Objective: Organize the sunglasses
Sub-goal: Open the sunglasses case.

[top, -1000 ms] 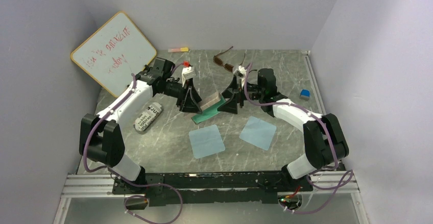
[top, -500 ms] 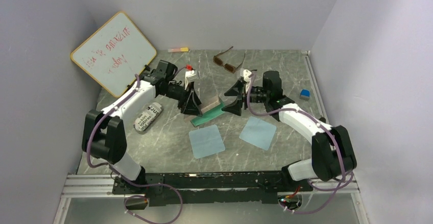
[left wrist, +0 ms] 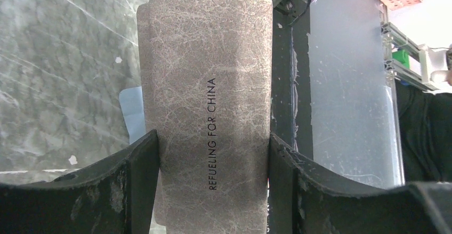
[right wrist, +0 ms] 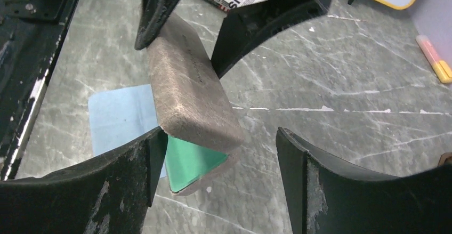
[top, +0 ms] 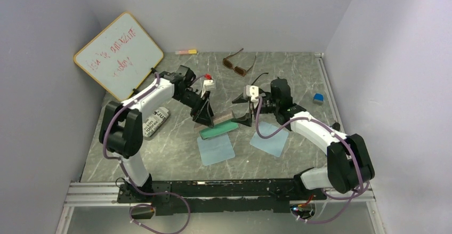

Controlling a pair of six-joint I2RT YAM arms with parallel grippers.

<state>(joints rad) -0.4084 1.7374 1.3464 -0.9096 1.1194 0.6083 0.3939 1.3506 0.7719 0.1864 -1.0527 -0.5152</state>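
The brown sunglasses (top: 237, 64) lie unfolded at the back of the table, apart from both arms. A slim black curve (top: 259, 77) beside the right wrist looks like the black pair. Between the arms sits the brown case (top: 223, 118), its lid raised a little over the green lining (top: 214, 132). My left gripper (top: 205, 118) is shut on the case's lid (left wrist: 208, 58), one finger on each long side. My right gripper (right wrist: 218, 132) stands open around the case's other end (right wrist: 186, 85). Its left finger is next to the green lining (right wrist: 189, 162), with a wide gap on the right.
Two light blue cloths (top: 215, 147) (top: 269, 138) lie in front of the case. A grey lettered pouch (top: 154, 122) lies to the left, a whiteboard (top: 118, 55) leans at the back left. A pink and yellow marker (top: 186, 51) and a small blue block (top: 318, 98) lie near the edges.
The left gripper has come down with the case, which now lies lower and flatter with its lid closer to the base. The left arm has shifted a little.
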